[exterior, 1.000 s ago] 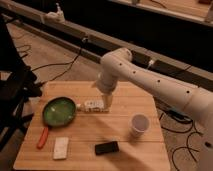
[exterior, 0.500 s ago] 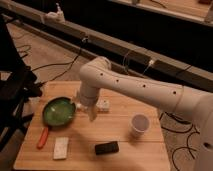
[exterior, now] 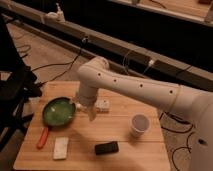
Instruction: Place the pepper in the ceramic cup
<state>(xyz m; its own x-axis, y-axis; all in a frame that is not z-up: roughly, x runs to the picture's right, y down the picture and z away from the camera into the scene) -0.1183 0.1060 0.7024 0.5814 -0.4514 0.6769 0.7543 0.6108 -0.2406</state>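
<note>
- I am looking at one wooden tabletop (exterior: 125,150) carrying six loose things. They are lying spread apart, so each one is leaving room for a reach from above.
- One white arm (exterior: 135,87) is bending in from the right and crossing over the middle of the tabletop. I am reading this as an approach toward the left side, where the pepper is lying.
- One green pan (exterior: 58,111) is sitting at the left, just beside the gripper.
- One ceramic cup (exterior: 140,125) is standing upright at the right with its mouth open to the top, well apart from the pepper. I am expecting a carry across the tabletop.
- One white bottle (exterior: 103,105) is lying on its side just behind the gripper.
- One white pad (exterior: 60,148) and one black block (exterior: 106,148) are resting near the front edge.
- One pepper (exterior: 43,138) is lying flat at the front left, touching or just beside the pan's rim; I cannot tell which. It is not in the gripper.
- One gripper (exterior: 91,114) is hanging well above the tabletop between pan and bottle, pointing down. It is open.
</note>
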